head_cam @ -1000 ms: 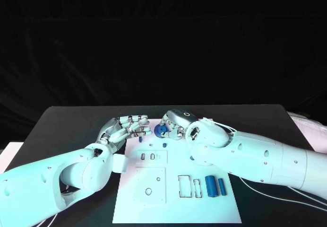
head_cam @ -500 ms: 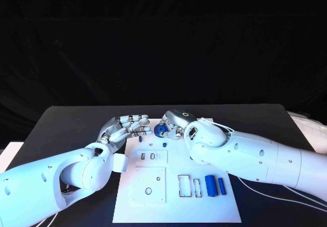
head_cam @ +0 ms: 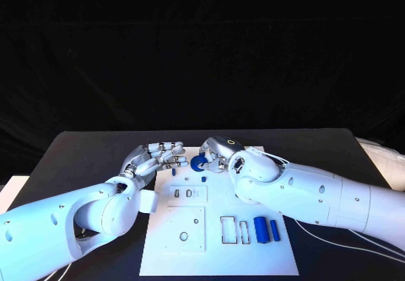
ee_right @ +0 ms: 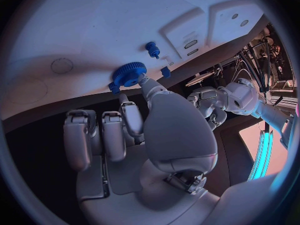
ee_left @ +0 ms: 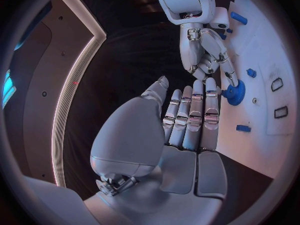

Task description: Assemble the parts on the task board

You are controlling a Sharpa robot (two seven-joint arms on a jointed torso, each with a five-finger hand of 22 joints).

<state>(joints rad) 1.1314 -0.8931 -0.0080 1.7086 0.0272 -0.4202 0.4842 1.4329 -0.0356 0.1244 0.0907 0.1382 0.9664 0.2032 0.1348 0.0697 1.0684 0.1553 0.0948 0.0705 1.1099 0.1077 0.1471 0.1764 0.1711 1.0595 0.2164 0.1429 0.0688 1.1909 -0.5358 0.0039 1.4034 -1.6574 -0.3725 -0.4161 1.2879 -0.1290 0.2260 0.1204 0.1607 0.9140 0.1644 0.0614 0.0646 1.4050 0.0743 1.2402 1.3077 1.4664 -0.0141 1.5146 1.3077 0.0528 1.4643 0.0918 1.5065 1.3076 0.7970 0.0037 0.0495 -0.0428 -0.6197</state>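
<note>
Evidently the assembly is still underway: 2 dark blue cylinders [head_cam: 267, 229] lie loose on the white plastic task board [head_cam: 219, 257], well nearer the robot than the blue toothed plastic gear [head_cam: 200, 163]. That gear sits at the board's far edge, pinched by the right robot hand [head_cam: 218, 155]. Beside the gear, the left robot hand [head_cam: 157, 158] hovers, fingers together, holding nothing.

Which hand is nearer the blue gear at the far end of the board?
Right. The right hand has a fingertip touching the blue gear, clearest in the right wrist view. The left hand is open beside it, fingertips close, apparently not touching.
</note>
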